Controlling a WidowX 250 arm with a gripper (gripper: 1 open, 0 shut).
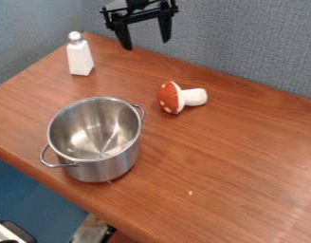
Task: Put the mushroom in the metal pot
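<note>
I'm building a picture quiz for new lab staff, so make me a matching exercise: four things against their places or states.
1. mushroom
2. metal pot
3. white bottle
4. gripper

A. upright, beyond the pot
B. open, raised above the table
C. lying on its side on the table
D. upright, with nothing inside

Pairs: 1-C, 2-D, 3-A, 4-B

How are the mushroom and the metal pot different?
The pot is shiny silver, while the mushroom is red and white. The pot is big, and the mushroom is much smaller. The pot stands upright with its open top up, but the mushroom lies on its side. Both are on the brown table.
</note>
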